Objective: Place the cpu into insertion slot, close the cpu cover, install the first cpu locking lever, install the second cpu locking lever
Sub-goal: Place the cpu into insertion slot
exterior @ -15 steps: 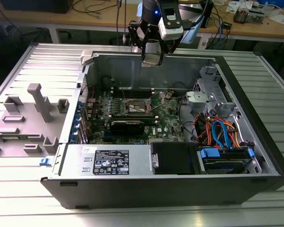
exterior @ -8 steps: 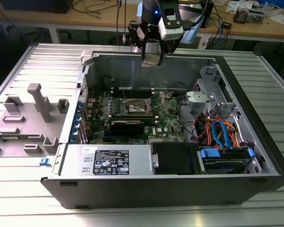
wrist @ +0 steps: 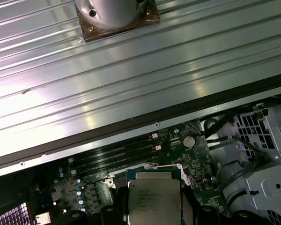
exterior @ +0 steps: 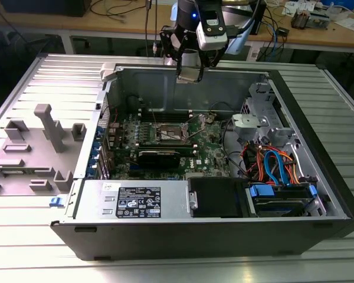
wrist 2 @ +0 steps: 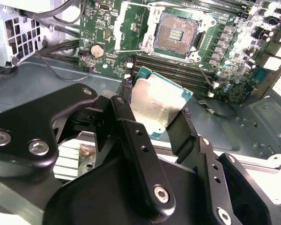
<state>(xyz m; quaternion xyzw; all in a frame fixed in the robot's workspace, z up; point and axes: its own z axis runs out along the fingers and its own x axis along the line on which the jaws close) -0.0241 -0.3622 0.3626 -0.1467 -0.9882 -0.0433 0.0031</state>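
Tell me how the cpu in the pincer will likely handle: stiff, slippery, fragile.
The cpu looks like a thin flat plate, so probably stiff and light. Its smooth, shiny metal top may be slippery; the pincer grips it by opposite edges. Probably fragile if dropped, as it hangs well clear of the insertion slot.

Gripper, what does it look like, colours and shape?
The gripper is matte black, built of jointed link bars fastened with silver round-head screws. In the exterior view, a pale grey box sits by it and a blue light glows above.
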